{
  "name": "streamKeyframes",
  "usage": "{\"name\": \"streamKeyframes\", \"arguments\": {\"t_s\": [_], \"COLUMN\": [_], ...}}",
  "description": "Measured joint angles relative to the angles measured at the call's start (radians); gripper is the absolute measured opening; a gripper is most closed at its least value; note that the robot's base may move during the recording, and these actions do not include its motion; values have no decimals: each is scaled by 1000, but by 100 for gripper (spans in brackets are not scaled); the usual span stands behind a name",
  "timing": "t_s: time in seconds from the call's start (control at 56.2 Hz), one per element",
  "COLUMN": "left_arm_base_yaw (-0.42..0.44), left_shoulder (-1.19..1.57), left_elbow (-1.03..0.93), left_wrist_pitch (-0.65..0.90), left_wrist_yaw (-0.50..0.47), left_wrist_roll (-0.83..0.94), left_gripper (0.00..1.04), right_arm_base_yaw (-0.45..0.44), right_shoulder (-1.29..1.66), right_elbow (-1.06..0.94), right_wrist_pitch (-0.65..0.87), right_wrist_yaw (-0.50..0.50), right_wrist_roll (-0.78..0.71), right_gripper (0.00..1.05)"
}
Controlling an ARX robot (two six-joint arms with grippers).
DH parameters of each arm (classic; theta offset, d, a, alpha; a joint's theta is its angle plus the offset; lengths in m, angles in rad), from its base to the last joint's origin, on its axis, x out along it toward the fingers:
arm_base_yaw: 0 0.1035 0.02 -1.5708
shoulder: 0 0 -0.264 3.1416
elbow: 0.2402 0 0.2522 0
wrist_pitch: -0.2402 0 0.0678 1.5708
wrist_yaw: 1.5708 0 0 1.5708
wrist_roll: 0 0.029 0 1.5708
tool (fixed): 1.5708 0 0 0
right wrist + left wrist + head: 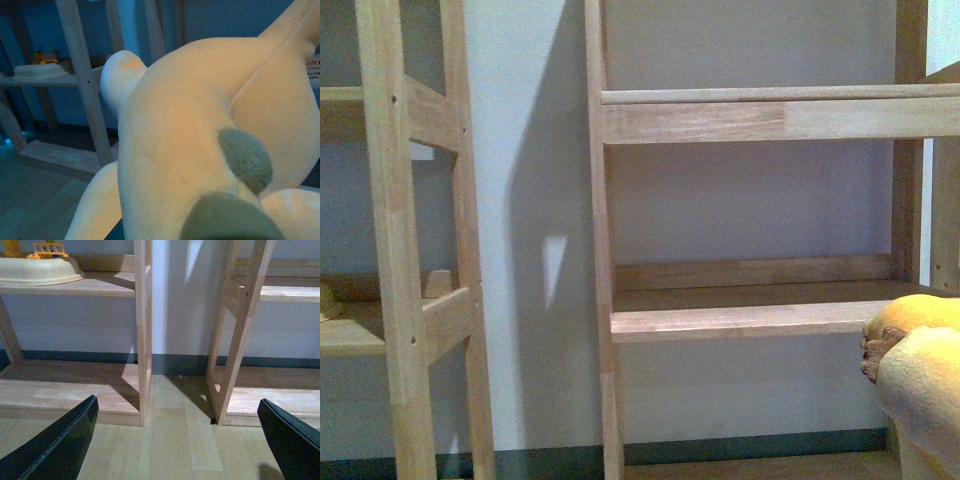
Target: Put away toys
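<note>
The orange-yellow plush animal (pixel 920 375) pokes into the front view at the lower right, just in front of the right end of the wooden shelf board (pixel 740 320). In the right wrist view the plush animal (pixel 200 130) fills the picture, with grey-brown patches on it, and it hides the right gripper's fingers that are shut on it. My left gripper (pixel 177 440) is open, its black fingers (pixel 55 445) spread wide above the wooden floor, with nothing between them. Neither arm shows in the front view.
Two wooden shelf units stand against a pale wall, with a gap of floor (pixel 175 410) between their uprights (pixel 144 330). A cream tray (pixel 37 270) with a yellow toy sits on the left unit's shelf. An upper shelf board (pixel 760 118) spans the right unit.
</note>
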Motion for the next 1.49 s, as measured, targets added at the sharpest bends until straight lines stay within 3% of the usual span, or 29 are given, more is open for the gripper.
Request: {"name": "streamKeyframes", "arguments": {"t_s": [1.086,1.157,1.495], "left_arm_base_yaw": [0,0,0], "left_shoulder": [0,0,0], "left_elbow": [0,0,0], "left_wrist_pitch": [0,0,0], "left_wrist_yaw": [-1,-1,-1], "left_wrist_roll": [0,0,0], "left_gripper": [99,99,99], "right_arm_base_yaw": [0,-1,110], "right_shoulder": [0,18,158], "right_elbow": [0,9,181], "right_wrist_pitch": [0,-27,101], "right_wrist_yaw": [-1,-13,74], "right_wrist_roll": [0,-53,-170], "right_gripper": [17,17,17]}}
